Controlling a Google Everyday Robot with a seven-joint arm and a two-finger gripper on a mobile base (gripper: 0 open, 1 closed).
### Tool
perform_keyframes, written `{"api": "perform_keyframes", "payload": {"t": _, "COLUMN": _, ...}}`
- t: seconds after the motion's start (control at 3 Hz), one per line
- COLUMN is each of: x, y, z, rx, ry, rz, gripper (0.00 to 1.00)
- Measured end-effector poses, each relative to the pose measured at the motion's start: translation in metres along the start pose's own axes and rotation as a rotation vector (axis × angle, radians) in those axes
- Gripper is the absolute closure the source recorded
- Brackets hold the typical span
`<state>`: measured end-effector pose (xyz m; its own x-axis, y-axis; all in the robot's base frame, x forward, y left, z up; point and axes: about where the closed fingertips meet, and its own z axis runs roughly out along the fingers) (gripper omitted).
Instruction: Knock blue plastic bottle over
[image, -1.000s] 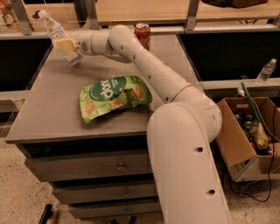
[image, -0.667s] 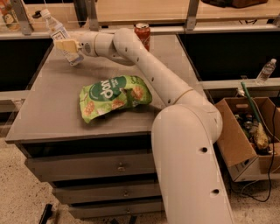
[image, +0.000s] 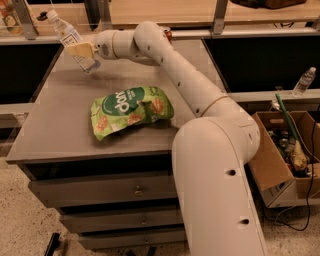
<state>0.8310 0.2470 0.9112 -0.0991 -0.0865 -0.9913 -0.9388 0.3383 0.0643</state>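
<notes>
blue plastic bottle (image: 66, 33): held tilted at upper left, not yet laid flat
gripper (image: 81, 50): upper left, jaws clamped on bottle

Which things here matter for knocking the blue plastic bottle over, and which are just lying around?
For the job:
- blue plastic bottle, tilted near the table's far left corner
- gripper, against the bottle's middle

Just lying about:
- green chip bag, mid-table
- red can, mostly hidden behind the arm
- small clear bottle, on the ledge at right
- cardboard box, beside the table
</notes>
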Motion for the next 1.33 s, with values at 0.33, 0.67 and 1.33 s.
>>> {"api": "perform_keyframes", "payload": {"t": 0.33, "x": 0.0, "y": -0.001, "z": -0.012, "rx": -0.026, "ry": 0.023, "rz": -0.028, "gripper": 1.0}}
{"api": "perform_keyframes", "payload": {"t": 0.67, "x": 0.0, "y": 0.0, "z": -0.023, "rx": -0.078, "ry": 0.041, "rz": -0.104, "gripper": 1.0}}
{"api": "perform_keyframes", "payload": {"t": 1.33, "x": -0.003, "y": 0.001, "z": -0.053, "rx": -0.165, "ry": 0.133, "rz": -0.398, "gripper": 1.0}}
